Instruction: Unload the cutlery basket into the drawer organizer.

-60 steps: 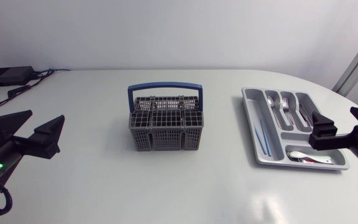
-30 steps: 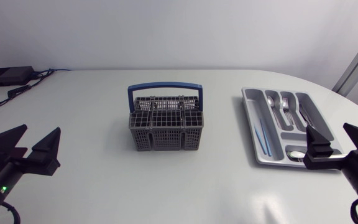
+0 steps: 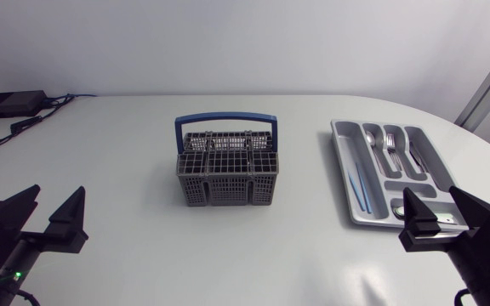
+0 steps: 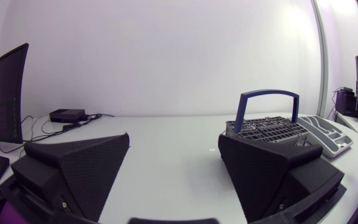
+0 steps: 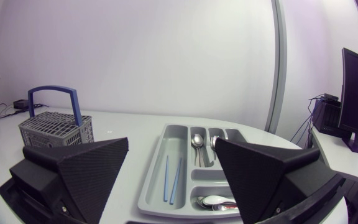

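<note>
Cutlery basket point(image 3: 225, 170): grey, blue handle upright, standing mid-worktop point(image 3: 143, 255). A wide stretch of white surface lies between it and each arm.

Drawer organizer point(image 3: 337, 144): at the basket's 3 o'clock, well apart, close to the worktop's curved right edge. It holds cutlery point(image 3: 390, 144) and two blue sticks point(image 3: 360, 189).

Left end effector point(image 3: 58, 190): at 8 o'clock by the near-left edge, fingers apart, holding nothing.

Right end effector point(image 3: 432, 192): at 4 o'clock, at the organizer's near end, fingers apart, holding nothing.

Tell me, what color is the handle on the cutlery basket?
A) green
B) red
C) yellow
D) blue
D: the handle arching over the grey cutlery basket is blue.
</note>
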